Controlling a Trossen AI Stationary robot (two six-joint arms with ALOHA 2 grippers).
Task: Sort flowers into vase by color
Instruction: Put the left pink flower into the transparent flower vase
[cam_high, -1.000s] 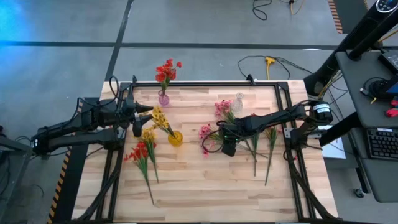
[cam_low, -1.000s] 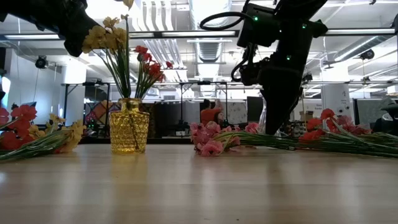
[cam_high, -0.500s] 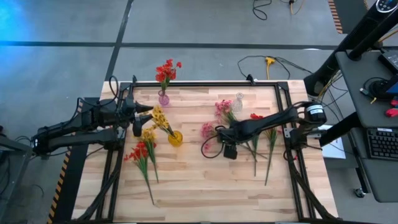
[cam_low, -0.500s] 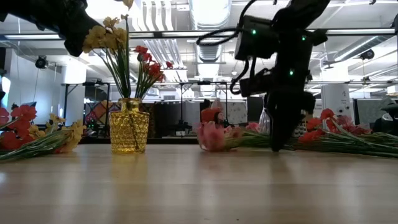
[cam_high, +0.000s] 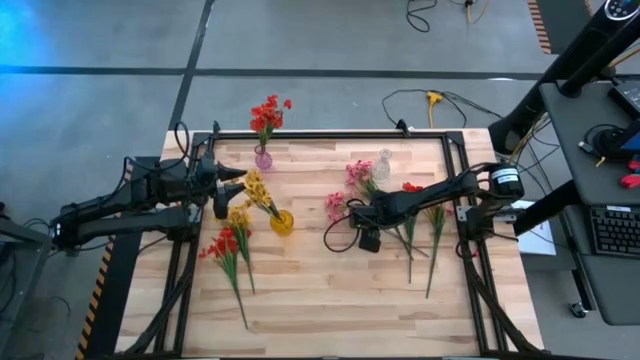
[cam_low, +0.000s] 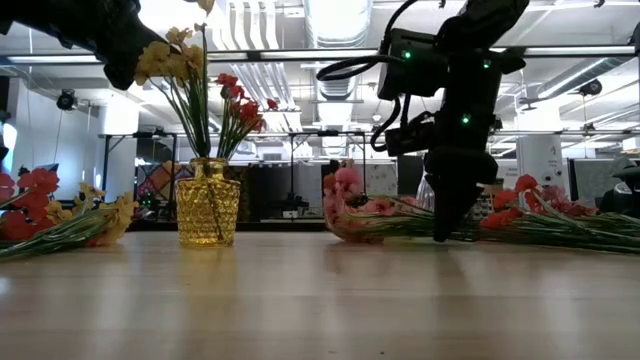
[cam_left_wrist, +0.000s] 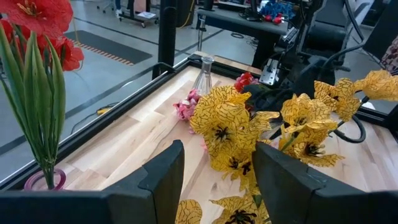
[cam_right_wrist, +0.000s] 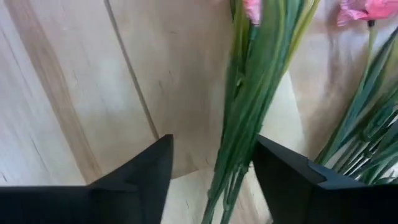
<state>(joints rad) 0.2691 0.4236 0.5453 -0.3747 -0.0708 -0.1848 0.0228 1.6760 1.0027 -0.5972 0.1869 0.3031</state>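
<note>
Right hand (cam_high: 366, 222) is working at centre-right of the high view, low over the counter (cam_high: 330, 290). Its fingers (cam_right_wrist: 140, 171) are standing apart with the green stems of a pink flower sprig (cam_high: 336, 207) running between them; whether they are pinching the stems I cannot tell. The sprig's long axis is lying roughly left-right in the high view, blossoms pointing left of the hand and lifting off the counter in the low view (cam_low: 345, 190), stems trailing right.

Left hand (cam_high: 235, 180) is hovering at centre-left, spread, with a yellow sprig (cam_left_wrist: 230, 118) just ahead of its fingers, blossoms up, stems down into the yellow vase (cam_high: 282, 221).

Red sprigs are standing in the pink vase (cam_high: 263, 157), upper centre. No legible writing.
</note>
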